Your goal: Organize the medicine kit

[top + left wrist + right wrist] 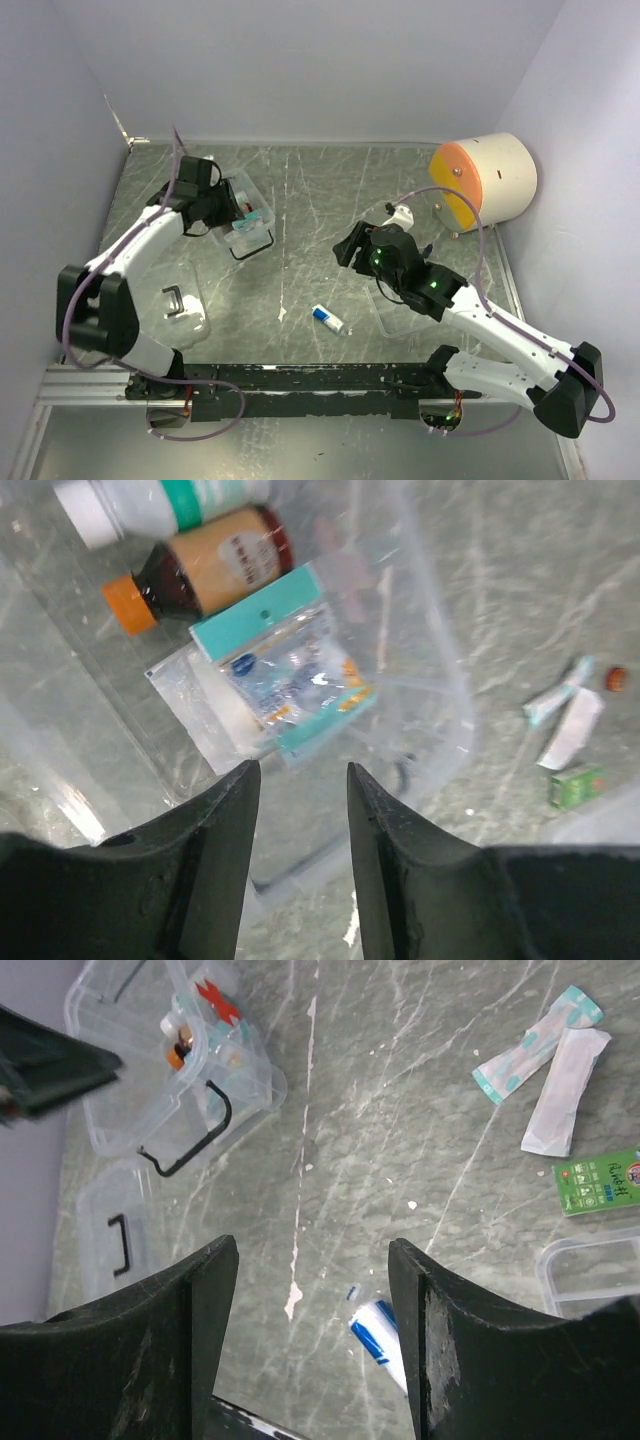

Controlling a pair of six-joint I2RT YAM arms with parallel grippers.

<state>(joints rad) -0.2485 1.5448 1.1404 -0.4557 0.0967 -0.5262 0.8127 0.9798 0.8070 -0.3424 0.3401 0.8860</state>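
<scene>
The medicine kit's clear box (250,222) stands at the back left, open, with its black wire latch toward the table's middle. In the left wrist view it holds a white bottle (160,505), a brown bottle with an orange cap (205,570) and a teal-edged packet (290,675). My left gripper (300,770) is open and empty just above the box's near wall (228,212). The clear lid with black handle (180,303) lies at the front left. My right gripper (312,1250) is open and empty above a white-and-blue tube (380,1332), which also shows in the top view (328,319).
Two sachets (535,1045) (565,1090) and a green packet (600,1182) lie on the table to the right. A clear tray insert (590,1272) sits under my right arm. A large cream-and-orange cylinder (487,180) stands at the back right. Walls close in on three sides.
</scene>
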